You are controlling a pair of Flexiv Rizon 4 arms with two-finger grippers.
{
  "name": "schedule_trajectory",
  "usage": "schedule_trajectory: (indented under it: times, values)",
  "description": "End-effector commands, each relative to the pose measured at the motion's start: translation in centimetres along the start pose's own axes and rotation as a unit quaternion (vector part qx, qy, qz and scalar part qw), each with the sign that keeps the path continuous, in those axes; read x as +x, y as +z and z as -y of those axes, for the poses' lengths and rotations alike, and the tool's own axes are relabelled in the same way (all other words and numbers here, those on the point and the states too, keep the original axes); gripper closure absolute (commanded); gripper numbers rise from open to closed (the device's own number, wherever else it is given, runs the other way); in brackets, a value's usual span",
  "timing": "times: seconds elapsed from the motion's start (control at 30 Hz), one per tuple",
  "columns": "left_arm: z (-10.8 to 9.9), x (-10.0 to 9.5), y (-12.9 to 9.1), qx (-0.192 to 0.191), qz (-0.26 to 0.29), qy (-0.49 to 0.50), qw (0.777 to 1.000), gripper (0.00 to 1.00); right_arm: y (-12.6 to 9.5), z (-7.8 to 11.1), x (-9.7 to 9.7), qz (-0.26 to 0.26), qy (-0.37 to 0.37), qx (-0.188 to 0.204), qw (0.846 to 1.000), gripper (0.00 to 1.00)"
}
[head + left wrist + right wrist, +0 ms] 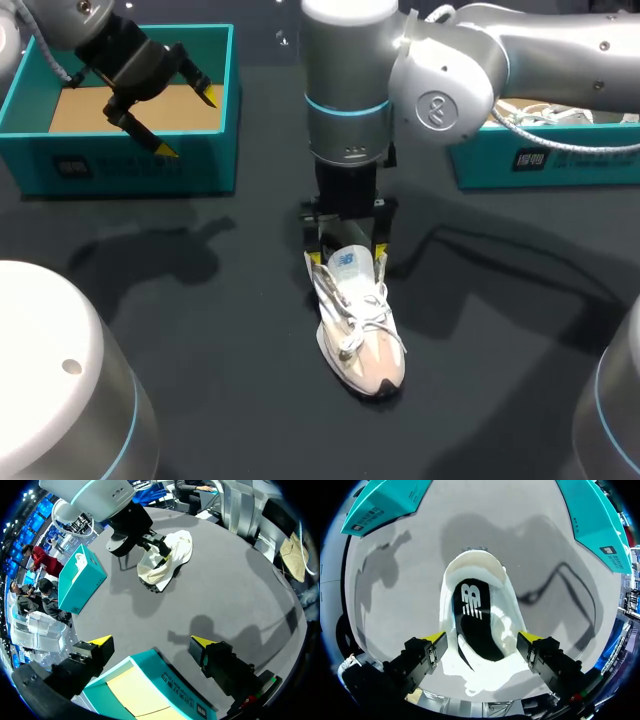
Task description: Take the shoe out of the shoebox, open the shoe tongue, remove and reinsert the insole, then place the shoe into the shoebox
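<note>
A white shoe [360, 335] with a pinkish toe lies on the black table, toe towards the front edge. My right gripper [347, 262] points straight down over its heel, open, one finger on each side of the collar. In the right wrist view the shoe [485, 575] sits between the yellow fingertips [437, 637], and the black insole [472, 615] shows inside it. My left gripper [188, 123] hangs open and empty above the teal shoebox [130, 165] at the back left. In the left wrist view that gripper [152, 640] is over the box [170, 680], with the shoe [165, 562] far ahead.
A second teal box [540, 155] stands at the back right with white laces showing in it. My right arm [470, 80] stretches across from the right above that box. Bare black tabletop [200, 330] surrounds the shoe.
</note>
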State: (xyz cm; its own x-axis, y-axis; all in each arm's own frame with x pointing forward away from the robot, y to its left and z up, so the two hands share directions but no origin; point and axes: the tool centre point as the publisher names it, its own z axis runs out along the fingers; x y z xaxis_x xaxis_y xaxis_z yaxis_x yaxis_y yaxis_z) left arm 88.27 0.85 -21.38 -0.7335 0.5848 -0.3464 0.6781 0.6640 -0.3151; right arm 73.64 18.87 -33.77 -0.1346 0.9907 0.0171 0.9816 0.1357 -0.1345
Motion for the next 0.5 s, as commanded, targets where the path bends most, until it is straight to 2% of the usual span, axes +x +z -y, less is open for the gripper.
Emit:
schedule_trajectory:
  times: [0.03, 0.1, 0.17, 0.27, 0.37, 0.5]
  values:
    - [0.0, 0.01, -0.01, -0.001, -0.001, 0.0, 1.0, 0.0, 0.27, 0.01, -0.12, -0.003, -0.006, -0.004, 1.0, 0.13]
    - [0.0, 0.01, -0.01, -0.001, -0.001, 0.0, 1.0, 0.0, 0.32, -0.08, -0.09, -0.003, -0.008, -0.005, 1.0, 0.26]
    - [0.0, 0.01, -0.01, -0.001, -0.001, 0.0, 1.0, 0.0, 0.3, -0.08, -0.07, -0.002, -0.011, -0.008, 1.0, 0.31]
    - [0.0, 0.01, -0.01, -0.001, -0.001, 0.0, 1.0, 0.0, 0.17, 0.08, -0.13, -0.003, -0.021, -0.015, 1.0, 0.27]
    - [0.0, 0.01, -0.01, -0.001, -0.001, 0.0, 1.0, 0.0, 0.11, 0.21, -0.12, -0.005, -0.034, -0.019, 0.999, 0.15]
    - [0.0, 0.01, -0.01, -0.001, -0.001, 0.0, 1.0, 0.0, 0.06, 0.35, -0.13, -0.012, -0.05, -0.032, 0.998, 0.12]
